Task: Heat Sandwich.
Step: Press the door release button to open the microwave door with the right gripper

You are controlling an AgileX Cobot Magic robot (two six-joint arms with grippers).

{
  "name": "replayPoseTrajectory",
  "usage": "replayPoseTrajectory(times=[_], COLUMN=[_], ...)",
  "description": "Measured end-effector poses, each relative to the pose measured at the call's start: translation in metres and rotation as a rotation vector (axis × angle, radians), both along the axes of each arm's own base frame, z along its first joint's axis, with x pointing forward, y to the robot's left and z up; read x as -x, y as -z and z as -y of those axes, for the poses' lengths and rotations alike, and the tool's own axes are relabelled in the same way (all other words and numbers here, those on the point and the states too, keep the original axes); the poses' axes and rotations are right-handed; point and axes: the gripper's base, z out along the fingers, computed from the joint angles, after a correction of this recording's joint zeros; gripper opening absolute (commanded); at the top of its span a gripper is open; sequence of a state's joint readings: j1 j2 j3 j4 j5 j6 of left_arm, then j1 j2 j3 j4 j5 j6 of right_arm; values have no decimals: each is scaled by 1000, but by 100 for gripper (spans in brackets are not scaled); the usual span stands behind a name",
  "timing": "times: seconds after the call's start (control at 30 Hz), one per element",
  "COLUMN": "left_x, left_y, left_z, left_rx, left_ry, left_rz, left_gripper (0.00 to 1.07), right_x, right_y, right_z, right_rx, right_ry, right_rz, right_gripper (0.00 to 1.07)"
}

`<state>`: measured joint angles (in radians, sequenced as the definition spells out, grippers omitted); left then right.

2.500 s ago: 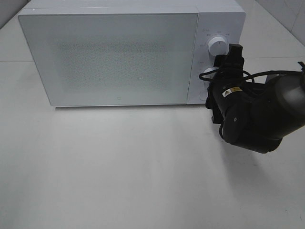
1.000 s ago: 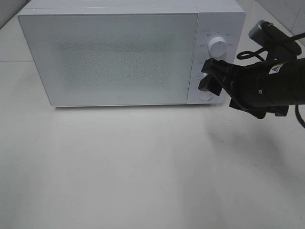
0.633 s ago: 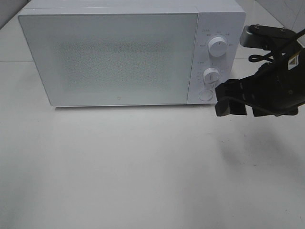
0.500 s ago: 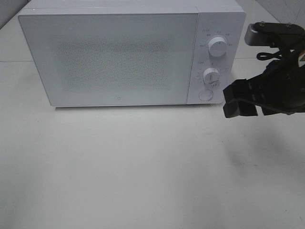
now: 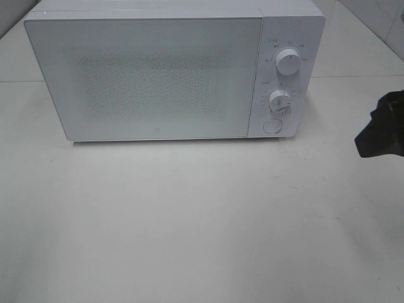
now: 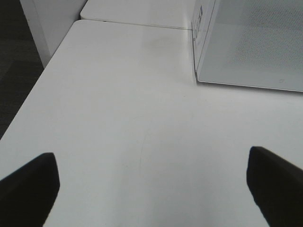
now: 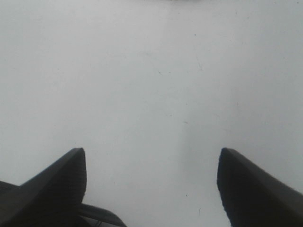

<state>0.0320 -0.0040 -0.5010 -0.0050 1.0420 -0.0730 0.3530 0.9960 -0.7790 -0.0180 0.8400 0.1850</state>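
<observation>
The white microwave stands at the back of the table with its door shut; two knobs and a round button sit on its right panel. Its door corner also shows in the left wrist view. The sandwich is out of view. My right gripper is open and empty over bare table; in the high view only a dark part of it shows at the right edge, apart from the microwave. My left gripper is open and empty above the table, left of the microwave.
The white table spreads in front of the microwave. Its left edge drops to a dark floor. A seam runs across the tabletop behind the microwave's left side.
My right arm has pulled back from the microwave's control panel to the right edge of the high view. The microwave has not moved and its door stays shut.
</observation>
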Motion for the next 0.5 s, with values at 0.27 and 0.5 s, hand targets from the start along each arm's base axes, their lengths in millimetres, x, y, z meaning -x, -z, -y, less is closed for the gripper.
replayPoseTrajectory(times=[0.27, 0.5], left_x=[0, 0], left_y=[0, 0], left_z=[0, 0], left_rx=[0, 0], left_ry=[0, 0], left_rz=[0, 0], left_gripper=[103, 103], right_x=[44, 78], right_y=[-21, -34], right_z=[16, 29], right_rx=[26, 13], right_ry=[-57, -96], right_rz=[29, 148], right_gripper=[75, 75])
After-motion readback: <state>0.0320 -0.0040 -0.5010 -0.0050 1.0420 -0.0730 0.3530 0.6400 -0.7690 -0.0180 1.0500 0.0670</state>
